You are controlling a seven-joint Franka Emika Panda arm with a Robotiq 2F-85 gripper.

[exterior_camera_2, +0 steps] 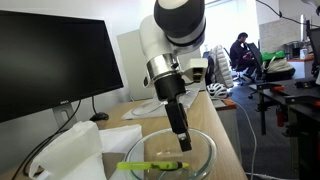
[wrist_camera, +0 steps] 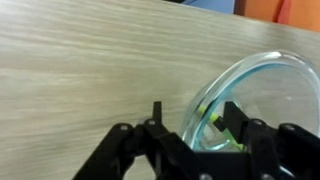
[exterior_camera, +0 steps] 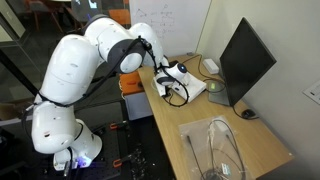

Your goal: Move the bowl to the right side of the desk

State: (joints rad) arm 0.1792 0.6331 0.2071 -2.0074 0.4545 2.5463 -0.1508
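A clear glass bowl [exterior_camera_2: 175,158] stands on the light tan desk [exterior_camera_2: 226,135], with a yellow-green stick-like object [exterior_camera_2: 150,165] lying inside it. My gripper [exterior_camera_2: 183,142] points down at the bowl's rim. In the wrist view the bowl [wrist_camera: 265,85] is at the right. My open gripper [wrist_camera: 195,112] straddles the rim, one finger outside the bowl and one inside. In an exterior view my gripper [exterior_camera: 170,85] is near the edge of the desk [exterior_camera: 165,128] on my side; the bowl is hard to make out there.
A black monitor [exterior_camera: 245,60] stands along the desk's far side and also shows in an exterior view [exterior_camera_2: 50,65]. White paper [exterior_camera_2: 70,150] lies next to the bowl. A clear plastic sheet with a cable [exterior_camera: 222,148] lies at one end of the desk. One person sits in the background [exterior_camera_2: 240,50].
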